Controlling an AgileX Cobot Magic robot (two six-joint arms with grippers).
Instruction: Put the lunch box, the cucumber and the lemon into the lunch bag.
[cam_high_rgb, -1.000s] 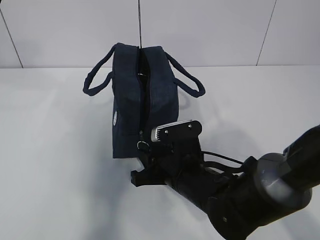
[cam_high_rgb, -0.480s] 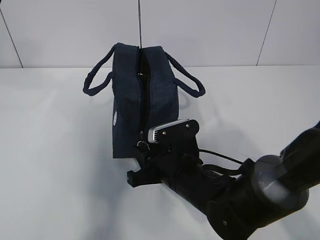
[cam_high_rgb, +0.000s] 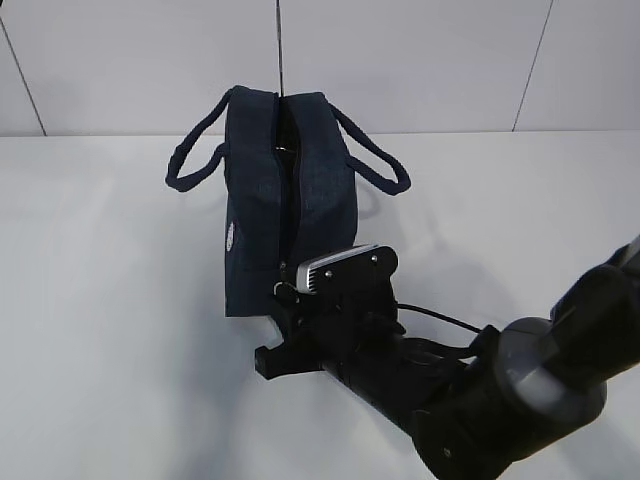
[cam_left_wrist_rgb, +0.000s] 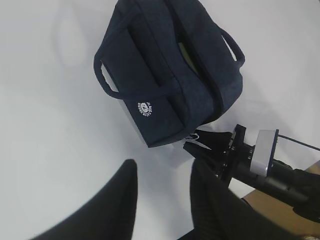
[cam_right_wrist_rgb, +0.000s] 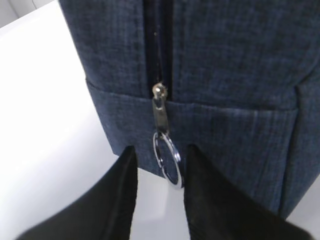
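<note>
**Right wrist view: fingers bracket the zipper ring**

Right wrist view shows the right gripper (cam_right_wrist_rgb: 159, 172) at the near end of the lunch bag (cam_right_wrist_rgb: 225, 65), its 2 dark fingers (cam_right_wrist_rgb: 122, 185) parted with the silver ring pull (cam_right_wrist_rgb: 167, 159) hanging between them. The ring dangles from a metal tab below the zipper slider (cam_right_wrist_rgb: 159, 90); whether either finger touches it cannot be told.

From the exterior view, the lunch bag (cam_high_rgb: 285, 200) stands upright on the white table (cam_high_rgb: 110, 300), its 2 loop handles (cam_high_rgb: 195, 150) splayed to either side and the top zipper seam slightly parted. The right arm (cam_high_rgb: 480, 390) reaches in from the lower right, gripper at the bag's near bottom end.

Left wrist view looks down from above: the left gripper (cam_left_wrist_rgb: 162, 200) hangs open and holds nothing, well apart from the bag (cam_left_wrist_rgb: 170, 75), whose round white logo (cam_left_wrist_rgb: 146, 107) faces it. A sliver of pale green shows inside the opening.
</note>
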